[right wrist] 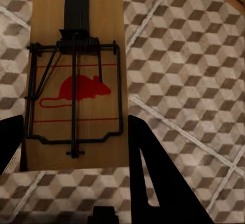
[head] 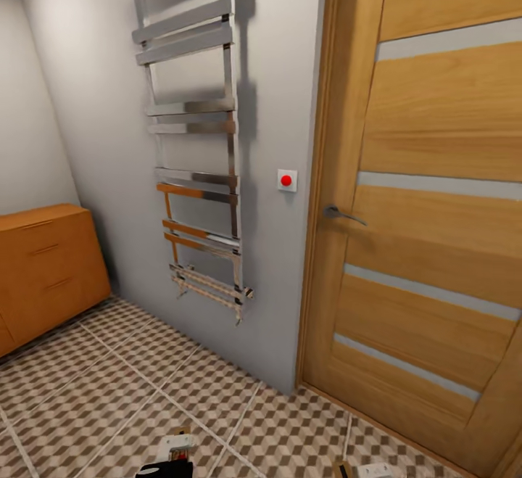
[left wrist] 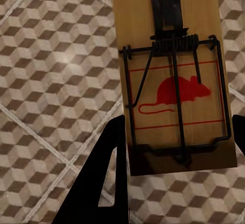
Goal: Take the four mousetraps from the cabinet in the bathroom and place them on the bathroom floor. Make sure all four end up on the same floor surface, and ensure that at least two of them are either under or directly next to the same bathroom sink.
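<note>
In the left wrist view a tan mousetrap (left wrist: 173, 81) with a red mouse print and black wire bar sits between the black fingers (left wrist: 102, 173) of my left gripper (left wrist: 178, 147), which is shut on it above the cube-patterned bathroom floor (left wrist: 51, 81). My right gripper (right wrist: 76, 152) is shut on a second mousetrap (right wrist: 76, 81) in the same way. In the head view both grippers sit low at the frame's bottom edge, left (head: 174, 456) and right (head: 362, 471). The orange-brown cabinet (head: 43, 268) stands at the far left, drawers closed. The sink is out of view.
A chrome towel rail (head: 196, 137) hangs on the grey wall straight ahead. A closed wooden door (head: 428, 209) with a lever handle (head: 341, 213) stands to the right, and a red button switch (head: 286, 180) is beside it. Tiled floor (head: 109, 391) stretches between me and the wall.
</note>
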### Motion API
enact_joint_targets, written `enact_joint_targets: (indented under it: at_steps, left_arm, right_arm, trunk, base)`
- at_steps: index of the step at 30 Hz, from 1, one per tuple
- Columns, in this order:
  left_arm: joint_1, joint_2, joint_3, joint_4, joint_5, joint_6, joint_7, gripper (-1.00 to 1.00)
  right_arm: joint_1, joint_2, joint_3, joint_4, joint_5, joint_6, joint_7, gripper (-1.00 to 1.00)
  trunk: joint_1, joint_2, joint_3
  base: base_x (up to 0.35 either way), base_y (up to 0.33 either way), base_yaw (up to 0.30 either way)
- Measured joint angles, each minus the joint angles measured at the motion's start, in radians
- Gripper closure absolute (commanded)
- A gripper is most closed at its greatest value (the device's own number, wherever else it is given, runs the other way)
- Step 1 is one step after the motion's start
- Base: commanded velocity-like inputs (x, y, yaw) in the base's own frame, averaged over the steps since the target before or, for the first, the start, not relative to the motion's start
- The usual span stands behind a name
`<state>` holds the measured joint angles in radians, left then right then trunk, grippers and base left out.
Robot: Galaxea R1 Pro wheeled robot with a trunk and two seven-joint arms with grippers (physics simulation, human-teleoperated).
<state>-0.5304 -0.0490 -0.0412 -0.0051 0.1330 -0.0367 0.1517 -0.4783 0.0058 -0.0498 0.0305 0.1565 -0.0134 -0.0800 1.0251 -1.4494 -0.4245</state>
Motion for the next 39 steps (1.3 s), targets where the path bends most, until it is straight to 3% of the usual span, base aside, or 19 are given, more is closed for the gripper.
enact_joint_targets:
  at_steps: [20, 28, 39]
  left_arm:
    - [0.000, -0.002, 0.000, 0.000, 0.000, 0.003, 0.000, 1.00]
    - [0.000, -0.002, 0.000, 0.000, 0.000, 0.000, 0.000, 1.00]
    - [0.000, -0.002, 0.000, 0.000, 0.000, 0.000, 0.000, 1.00]
  right_arm:
    - [0.001, -0.001, -0.003, 0.000, -0.004, 0.000, -0.001, 1.00]
    - [0.018, -0.012, -0.006, 0.000, -0.082, 0.000, -0.003, 1.00]
    - [0.040, -0.015, -0.007, 0.000, -0.106, 0.000, -0.003, 1.00]
  trunk:
    - [0.000, 0.000, 0.000]
    - [0.000, 0.000, 0.000]
    - [0.000, 0.000, 0.000]
  base:
    - [-0.201, 0.267, -0.299]
    - [-0.258, 0.201, -0.299]
    - [-0.260, 0.208, -0.299]
